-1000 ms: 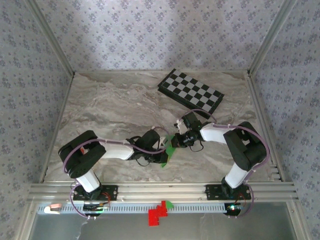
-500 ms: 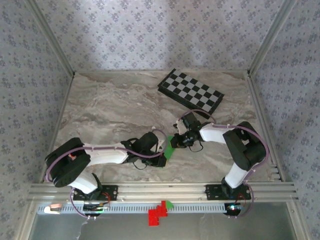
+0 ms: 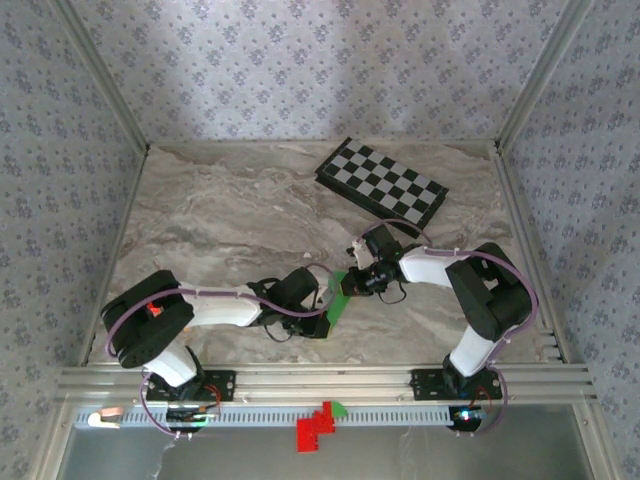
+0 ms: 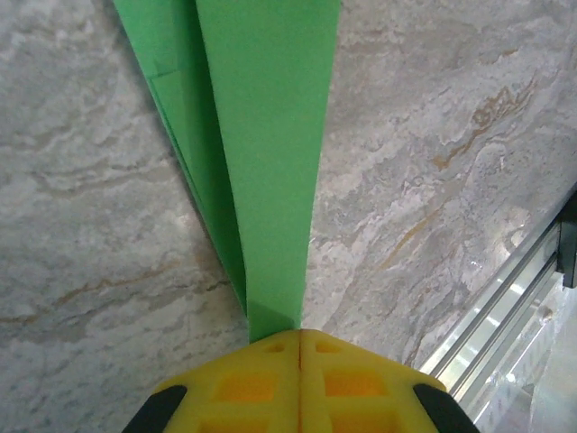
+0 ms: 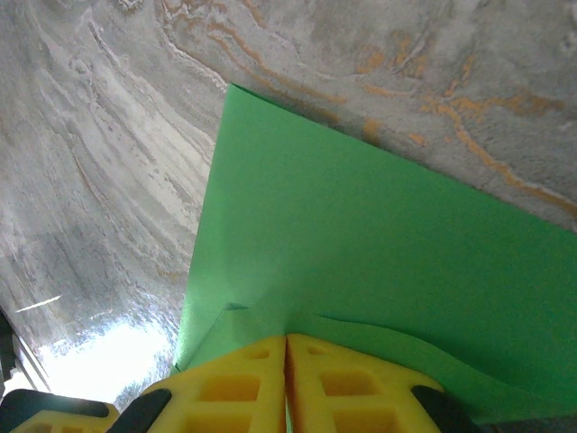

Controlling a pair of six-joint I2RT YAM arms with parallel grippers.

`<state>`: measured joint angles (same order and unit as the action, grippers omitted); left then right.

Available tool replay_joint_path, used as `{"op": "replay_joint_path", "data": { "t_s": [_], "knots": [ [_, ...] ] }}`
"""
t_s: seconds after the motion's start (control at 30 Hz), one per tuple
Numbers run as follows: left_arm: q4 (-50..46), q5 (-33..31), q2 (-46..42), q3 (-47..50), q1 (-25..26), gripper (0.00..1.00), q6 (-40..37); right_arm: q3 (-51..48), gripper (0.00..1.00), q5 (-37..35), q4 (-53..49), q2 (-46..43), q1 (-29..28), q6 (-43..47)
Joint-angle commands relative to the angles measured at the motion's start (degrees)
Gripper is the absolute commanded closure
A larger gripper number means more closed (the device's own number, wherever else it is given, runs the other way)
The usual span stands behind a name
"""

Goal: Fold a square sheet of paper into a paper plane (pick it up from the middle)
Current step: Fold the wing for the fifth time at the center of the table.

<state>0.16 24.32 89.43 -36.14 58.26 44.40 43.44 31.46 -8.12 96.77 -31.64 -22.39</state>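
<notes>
**Green strip pinched at both ends, mid-fold**

Caught in the middle of the folding: bright green paper (image 3: 338, 297), already creased into a long, narrow, layered strip, stretched between the two arms near the front middle of the marble-patterned table (image 3: 220, 210). Clamped on its narrow end with the left gripper (image 4: 299, 336), jaws pressed together with no gap, paper running straight out from between them. Nipped at the broader end with the right gripper (image 5: 286, 341), jaws likewise closed on the sheet, a small ripple beside the grip. Could not tell whether the strip rested on the marble or hung just above it.

Judged as a crease-setting step, well past the first folds but short of a finished dart. Called next, at a guess, for the right arm holding still while the left works at the fold, keeping the strip taut without tearing it, then laying it down and pressing the fold along its length. Risked a skewed crease with any twist at either end.

On containers: found none on the table. Noted only a black-and-white checkerboard (image 3: 382, 182) lying flat at the back, just right of centre, with nothing on it, and a small red block (image 3: 316, 428) beside a tiny green plastic piece (image 3: 338, 408) on the slotted rail (image 3: 420, 415) in front of the arm bases.
</notes>
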Motion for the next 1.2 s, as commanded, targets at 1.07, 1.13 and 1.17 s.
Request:
{"op": "replay_joint_path", "data": {
  "t_s": [1.07,1.13,1.17],
  "knots": [
    [1.45,2.84,2.24,0.48,-0.43,0.93,-0.15,-3.01,0.89,-8.08,-5.81,5.10,-0.21,0.17],
    [0.09,2.13,0.50,-0.06,-0.41,0.93,-0.74,-2.92,0.89,-8.08,-5.85,5.01,-0.23,0.11],
    [-0.84,1.76,-0.66,-0.53,-0.43,0.93,-1.12,-2.86,0.89,-8.17,-5.88,5.01,-0.18,0.22]
  ]
}}
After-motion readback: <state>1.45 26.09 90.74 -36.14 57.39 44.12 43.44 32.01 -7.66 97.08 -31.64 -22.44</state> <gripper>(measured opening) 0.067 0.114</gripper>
